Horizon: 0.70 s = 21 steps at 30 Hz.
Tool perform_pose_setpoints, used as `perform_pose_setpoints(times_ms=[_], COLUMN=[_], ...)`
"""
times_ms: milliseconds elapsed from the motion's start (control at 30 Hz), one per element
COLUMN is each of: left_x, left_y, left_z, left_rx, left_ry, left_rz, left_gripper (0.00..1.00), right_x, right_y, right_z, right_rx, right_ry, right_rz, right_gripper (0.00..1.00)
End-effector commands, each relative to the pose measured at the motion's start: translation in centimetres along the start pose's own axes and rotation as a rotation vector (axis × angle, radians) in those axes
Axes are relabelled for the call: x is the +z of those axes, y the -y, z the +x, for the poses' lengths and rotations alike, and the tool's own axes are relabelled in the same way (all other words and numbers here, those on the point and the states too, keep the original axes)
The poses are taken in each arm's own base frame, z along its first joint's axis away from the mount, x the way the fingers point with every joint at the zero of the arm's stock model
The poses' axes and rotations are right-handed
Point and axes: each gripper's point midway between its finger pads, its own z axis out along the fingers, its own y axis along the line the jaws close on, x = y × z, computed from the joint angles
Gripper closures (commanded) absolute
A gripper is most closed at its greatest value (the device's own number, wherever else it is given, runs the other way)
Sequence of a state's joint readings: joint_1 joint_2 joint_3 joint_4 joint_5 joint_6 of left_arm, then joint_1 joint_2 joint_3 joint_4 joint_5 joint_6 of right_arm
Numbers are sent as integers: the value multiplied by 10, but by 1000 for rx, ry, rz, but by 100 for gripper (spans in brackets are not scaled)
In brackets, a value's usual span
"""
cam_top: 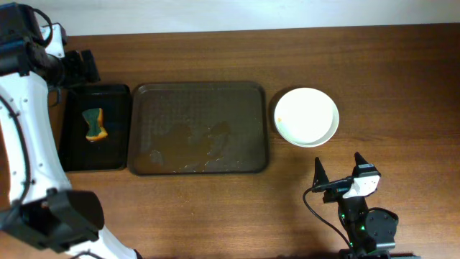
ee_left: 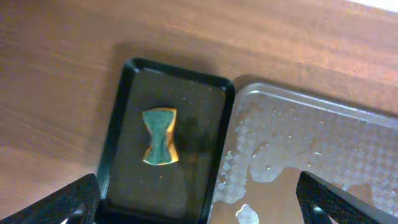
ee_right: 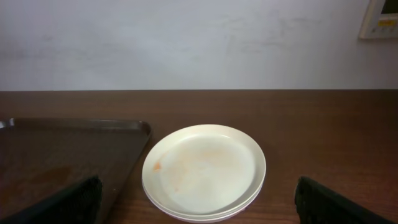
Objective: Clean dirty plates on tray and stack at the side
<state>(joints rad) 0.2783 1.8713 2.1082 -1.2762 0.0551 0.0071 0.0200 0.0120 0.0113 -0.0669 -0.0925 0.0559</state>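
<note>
The plates (cam_top: 307, 116) stand in a stack on the table, right of the dark brown tray (cam_top: 198, 128). The right wrist view shows the white top plate (ee_right: 205, 168) with a faint orange smear and another rim under it. No blue-green plate can be made out. The tray holds no plates, only wet patches (ee_left: 311, 149). My left gripper (cam_top: 85, 68) is open and empty above the far end of the small black tray; its fingers (ee_left: 199, 205) straddle both trays' edges. My right gripper (cam_top: 339, 167) is open and empty, in front of the stack (ee_right: 199, 208).
A small black tray (cam_top: 95, 128) lies left of the brown tray and holds a green and yellow sponge (cam_top: 94, 124), also seen in the left wrist view (ee_left: 160, 135). A white wall (ee_right: 186, 43) stands behind the table.
</note>
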Motion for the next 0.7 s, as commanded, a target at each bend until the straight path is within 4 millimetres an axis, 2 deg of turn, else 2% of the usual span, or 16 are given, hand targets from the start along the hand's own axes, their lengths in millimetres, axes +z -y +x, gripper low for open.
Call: perform_pose_setpoints(times_ms=[0,67,133,200,300,367,533,600,667], left_x=[-88,-121,-134,-133,-123,-114,-70,-51,-37], left_y=[1,18,31,51,71,69,59,56,55], left_z=[-7,-14,-7,14,58,86,162,185,198], left_rx=[16,48,103,242,394,396,395,399,402], left_ry=[207,391,517,623,756,832,969,1019,1040], left_rz=[-17,40,55,66,69,68,57,49,44], left_gripper=[1,1,1,1,1,1,1,1,1], right_x=[0,0,0,0,0,0,0,0,0], right_y=[-1,-1,-1,-1,-1,-1,-1,-1,-1], right_z=[2,2,2,2,2,2,2,2,2], right_rx=[4,4,4,4,4,4,4,4,4], right_ry=[-4,-4,-4,-4,-4,-4,-4,-4,-4], right_rz=[-4,-4,-4,-4,-4,-4,-4,-4,-4], right_gripper=[2,2,2,2,2,1,1,2,2])
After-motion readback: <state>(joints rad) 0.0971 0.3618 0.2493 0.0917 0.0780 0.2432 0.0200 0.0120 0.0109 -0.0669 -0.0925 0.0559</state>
